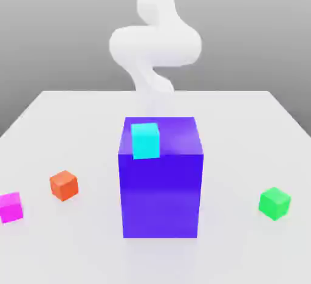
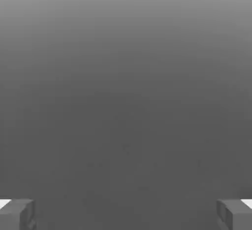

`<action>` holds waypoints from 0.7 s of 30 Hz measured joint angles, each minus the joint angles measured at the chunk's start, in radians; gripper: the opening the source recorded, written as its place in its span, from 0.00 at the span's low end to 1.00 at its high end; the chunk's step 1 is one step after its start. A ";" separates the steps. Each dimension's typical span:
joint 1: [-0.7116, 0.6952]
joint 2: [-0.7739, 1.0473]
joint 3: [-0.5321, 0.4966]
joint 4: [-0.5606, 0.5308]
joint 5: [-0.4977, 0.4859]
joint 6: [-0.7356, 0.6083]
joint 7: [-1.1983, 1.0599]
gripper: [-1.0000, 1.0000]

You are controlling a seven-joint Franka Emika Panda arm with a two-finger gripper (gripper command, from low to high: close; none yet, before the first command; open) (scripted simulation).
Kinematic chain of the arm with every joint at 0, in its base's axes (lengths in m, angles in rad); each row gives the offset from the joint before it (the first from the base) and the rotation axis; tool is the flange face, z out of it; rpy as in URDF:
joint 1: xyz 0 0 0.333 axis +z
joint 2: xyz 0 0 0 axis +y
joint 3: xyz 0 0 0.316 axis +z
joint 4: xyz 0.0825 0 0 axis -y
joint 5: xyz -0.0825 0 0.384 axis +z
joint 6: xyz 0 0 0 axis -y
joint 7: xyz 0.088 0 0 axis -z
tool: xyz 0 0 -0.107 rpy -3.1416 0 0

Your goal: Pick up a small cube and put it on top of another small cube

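White arm (image 1: 155, 45) at top centre of the exterior view, curving down behind the scene. In the hand view, gripper (image 2: 126, 214) jaws spread wide, grey fingertips (image 2: 17, 213) at the lower corners, nothing between.

My arm (image 1: 155, 42) is plain white all over, smooth and rounded, built of thick tube-like links that swell into bulbous joints, with no visible cables, screws or markings. My gripper (image 2: 126, 214) has two grey, blocky, square-edged fingers (image 2: 19, 214), each with a white surface along its outer upper corner.
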 joint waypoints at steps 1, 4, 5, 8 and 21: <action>0.001 0.034 -0.024 -0.007 -0.008 0.015 -0.037 0.50; 0.002 0.127 -0.098 -0.028 -0.024 0.056 -0.146 0.50; 0.002 0.157 -0.123 -0.035 -0.028 0.070 -0.183 0.50; 0.001 0.248 -0.200 -0.055 -0.031 0.111 -0.298 0.50; -0.055 0.668 -0.501 -0.142 0.131 0.287 -0.924 0.50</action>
